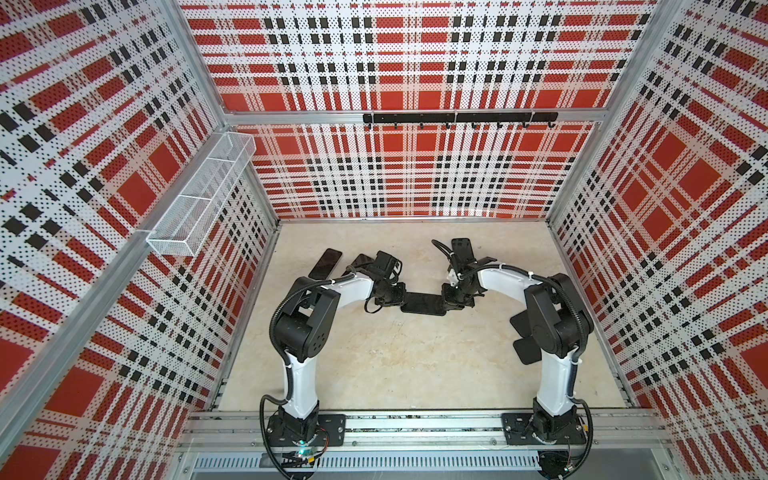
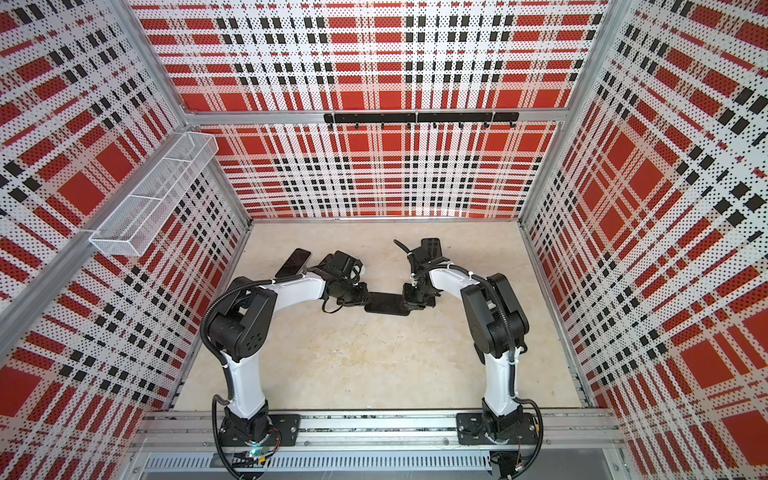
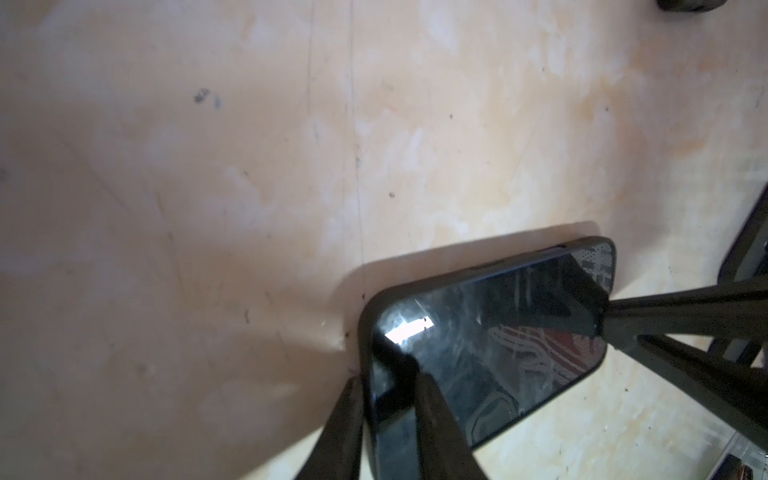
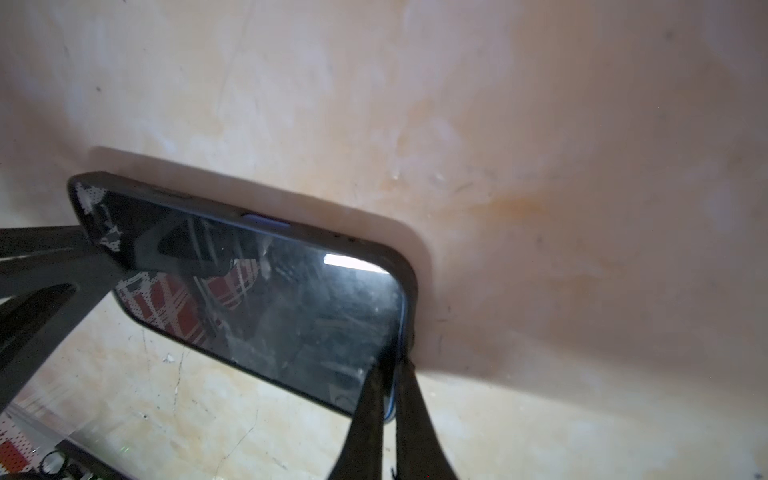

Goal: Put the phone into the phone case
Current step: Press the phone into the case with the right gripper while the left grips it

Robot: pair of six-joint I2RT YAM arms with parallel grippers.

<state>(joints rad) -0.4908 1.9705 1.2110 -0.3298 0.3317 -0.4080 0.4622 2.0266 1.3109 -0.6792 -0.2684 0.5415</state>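
**A:** Where do we have the phone?

**B:** We see the phone (image 3: pixel 498 345) lying screen up inside the black phone case (image 1: pixel 422 304). It lies flat on the beige surface (image 1: pixel 395 374) near the middle of the frame in both top views. Its long side runs left to right between our two arms.

**A:** And our left end effector (image 3: pixel 376 374)?

**B:** It stands narrow and straddles the left end of the case. In the left wrist view one finger (image 3: pixel 436 424) rests on the glass and the other sits outside the rim.

**A:** What about our right end effector (image 4: pixel 390 365)?

**B:** It is almost closed and pinches the opposite end. There a thin blue edge of the phone shows between the glass and the case rim.

**A:** Is anything else around us?

**B:** A second black phone (image 1: pixel 325 264) lies toward the upper left of the surface, well apart from the case. A third dark phone (image 1: pixel 462 248) shows behind our right arm, partly hidden.
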